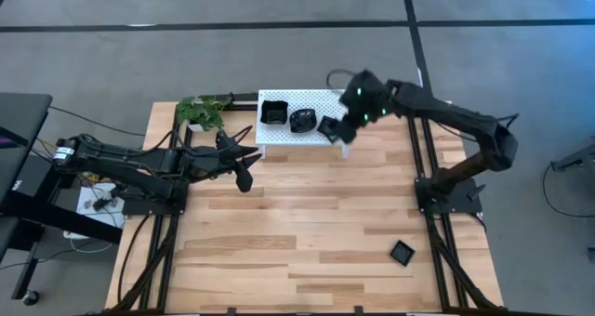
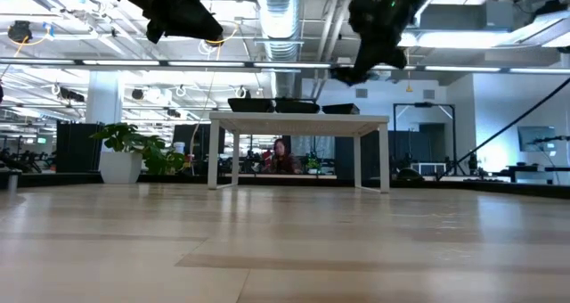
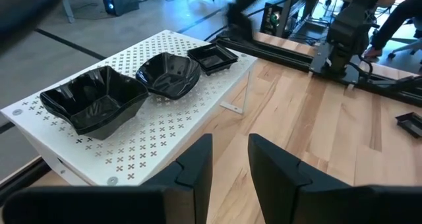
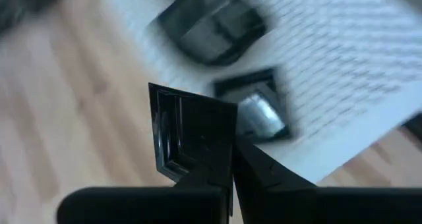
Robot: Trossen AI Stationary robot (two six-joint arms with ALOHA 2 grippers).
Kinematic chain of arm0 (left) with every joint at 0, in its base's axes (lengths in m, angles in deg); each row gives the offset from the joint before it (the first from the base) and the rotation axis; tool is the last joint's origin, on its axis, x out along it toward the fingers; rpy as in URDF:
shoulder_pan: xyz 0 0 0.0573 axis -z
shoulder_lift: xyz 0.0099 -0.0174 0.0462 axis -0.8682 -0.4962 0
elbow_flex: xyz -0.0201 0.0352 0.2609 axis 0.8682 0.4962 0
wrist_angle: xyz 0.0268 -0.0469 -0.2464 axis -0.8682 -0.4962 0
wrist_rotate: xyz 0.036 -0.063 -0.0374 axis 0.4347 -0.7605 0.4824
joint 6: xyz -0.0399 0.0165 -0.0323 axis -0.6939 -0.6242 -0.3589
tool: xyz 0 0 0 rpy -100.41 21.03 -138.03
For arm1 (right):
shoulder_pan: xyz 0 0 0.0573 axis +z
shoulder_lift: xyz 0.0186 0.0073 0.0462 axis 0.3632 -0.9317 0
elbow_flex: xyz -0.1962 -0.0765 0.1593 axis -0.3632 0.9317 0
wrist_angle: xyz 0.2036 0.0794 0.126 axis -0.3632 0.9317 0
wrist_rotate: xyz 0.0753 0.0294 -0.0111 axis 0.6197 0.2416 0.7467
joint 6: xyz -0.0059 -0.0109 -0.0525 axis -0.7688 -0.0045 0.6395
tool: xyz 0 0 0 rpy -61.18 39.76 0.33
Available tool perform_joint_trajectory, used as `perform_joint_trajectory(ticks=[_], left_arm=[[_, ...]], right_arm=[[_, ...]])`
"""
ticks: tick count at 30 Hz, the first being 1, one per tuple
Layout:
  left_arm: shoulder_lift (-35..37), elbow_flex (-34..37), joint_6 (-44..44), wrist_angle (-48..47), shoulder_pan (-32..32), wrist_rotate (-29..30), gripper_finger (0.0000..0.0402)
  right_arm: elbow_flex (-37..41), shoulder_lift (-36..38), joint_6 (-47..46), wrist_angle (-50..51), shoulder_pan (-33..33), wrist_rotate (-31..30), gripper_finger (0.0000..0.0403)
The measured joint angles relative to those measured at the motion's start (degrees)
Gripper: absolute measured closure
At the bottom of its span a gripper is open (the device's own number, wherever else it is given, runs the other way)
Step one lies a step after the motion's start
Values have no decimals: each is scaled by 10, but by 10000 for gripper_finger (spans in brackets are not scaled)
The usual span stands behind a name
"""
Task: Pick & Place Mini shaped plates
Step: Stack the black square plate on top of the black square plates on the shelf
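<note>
The right end effector is pinching a small square plate at the white rack's right edge, upper centre; next, lowering and releasing beside the other plates.

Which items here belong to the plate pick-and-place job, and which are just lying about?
Job:
- clamped square plate, in the shut right end effector
- wavy-rimmed dish, rounded dish and small square plate, on the white perforated rack
- lone square plate on the table

Lying about:
- potted plant
- left end effector, open, beside the rack
</note>
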Motion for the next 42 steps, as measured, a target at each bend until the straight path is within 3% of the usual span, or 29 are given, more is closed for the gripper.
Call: perform_joint_trajectory(ticks=[6, 13, 18, 33, 42], left_arm=[[0, 0, 0, 1, 0, 0, 302], [0, 12, 0, -1, -2, 0, 302], [0, 16, -1, 1, -2, 0, 302], [0, 16, -1, 1, 7, 0, 302], [0, 16, 0, 1, 7, 0, 302]], right_arm=[[0, -42, -100, -45, -61, 33, 400], [0, -53, -199, -48, -56, 36, 400], [0, -48, -251, -48, -42, 1, 399], [1, -54, -320, -33, -11, -90, 373], [1, -54, -311, -45, -11, -92, 342]])
